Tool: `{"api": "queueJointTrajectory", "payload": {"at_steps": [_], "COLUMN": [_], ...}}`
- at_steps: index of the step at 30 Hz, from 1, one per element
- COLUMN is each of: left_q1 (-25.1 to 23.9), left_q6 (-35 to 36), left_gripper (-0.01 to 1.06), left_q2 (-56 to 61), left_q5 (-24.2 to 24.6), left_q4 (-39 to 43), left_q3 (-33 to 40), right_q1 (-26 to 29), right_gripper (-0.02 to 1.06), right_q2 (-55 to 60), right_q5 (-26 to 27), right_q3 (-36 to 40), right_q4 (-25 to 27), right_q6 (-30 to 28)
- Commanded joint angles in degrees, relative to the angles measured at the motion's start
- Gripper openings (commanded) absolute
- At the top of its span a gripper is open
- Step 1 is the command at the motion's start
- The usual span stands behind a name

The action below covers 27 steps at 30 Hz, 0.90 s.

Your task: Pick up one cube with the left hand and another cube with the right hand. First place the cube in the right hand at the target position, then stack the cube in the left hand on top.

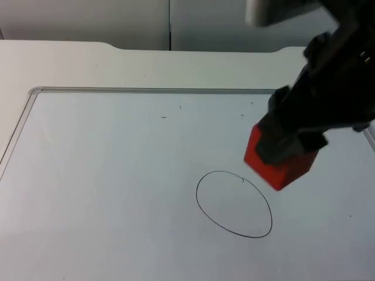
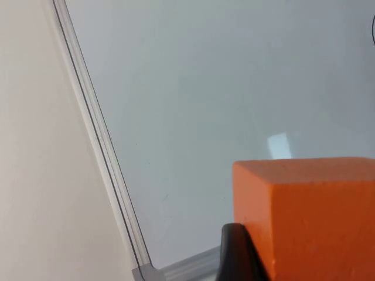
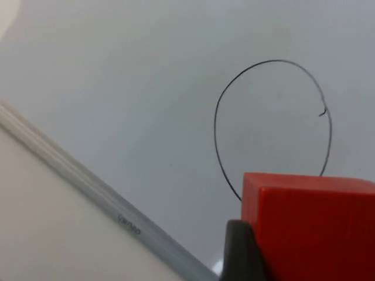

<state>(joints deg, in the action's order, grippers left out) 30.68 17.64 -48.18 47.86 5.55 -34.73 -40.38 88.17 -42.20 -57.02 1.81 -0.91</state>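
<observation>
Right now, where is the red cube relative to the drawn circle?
In the top view the red cube is held in the right claw, above the whiteboard, just beyond the drawn circle's right-far edge, not inside it.

Matt orange cube point(image 2: 310, 216); glossy whiteboard point(image 1: 117, 175)

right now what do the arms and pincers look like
The right arm is black and blocky, with a pale grey housing at its upper end. Its pincer is matt black. A black, rounded fingertip of the left pincer stands in the left wrist view.

Black blocky right gripper point(image 1: 287, 153)
</observation>
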Motion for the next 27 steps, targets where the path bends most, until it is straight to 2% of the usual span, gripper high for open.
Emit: {"api": "queueJointTrajectory", "payload": {"at_steps": [1,4,7,11,14,27], "left_q1": [0.2,0.2,0.2,0.2,0.2,0.2], "left_q6": [0.1,0.1,0.1,0.1,0.1,0.1], "left_gripper": [0.23,0.23,0.23,0.23,0.23,0.23], "left_q2": [0.3,0.3,0.3,0.3,0.3,0.3], "left_q5": [-0.1,-0.1,-0.1,-0.1,-0.1,-0.4], "left_q4": [-0.5,-0.5,-0.5,-0.5,-0.5,-0.5], "left_q3": [0.2,0.2,0.2,0.2,0.2,0.2], "right_q1": [-0.6,-0.9,-0.9,-0.9,-0.9,-0.9], "right_gripper": [0.00,0.00,0.00,0.00,0.00,0.00], "right_q2": [2.7,9.0,12.0,16.3,18.5,21.3], "right_q5": [1.8,6.2,9.3,11.6,14.0,17.5], "right_q3": [-0.5,-2.4,-2.7,-2.5,-2.5,-2.5], "right_q4": [-1.8,-5.0,-5.5,-5.7,-8.4,-9.1], "right_q6": [2.0,5.8,6.8,7.6,11.0,11.6]}}
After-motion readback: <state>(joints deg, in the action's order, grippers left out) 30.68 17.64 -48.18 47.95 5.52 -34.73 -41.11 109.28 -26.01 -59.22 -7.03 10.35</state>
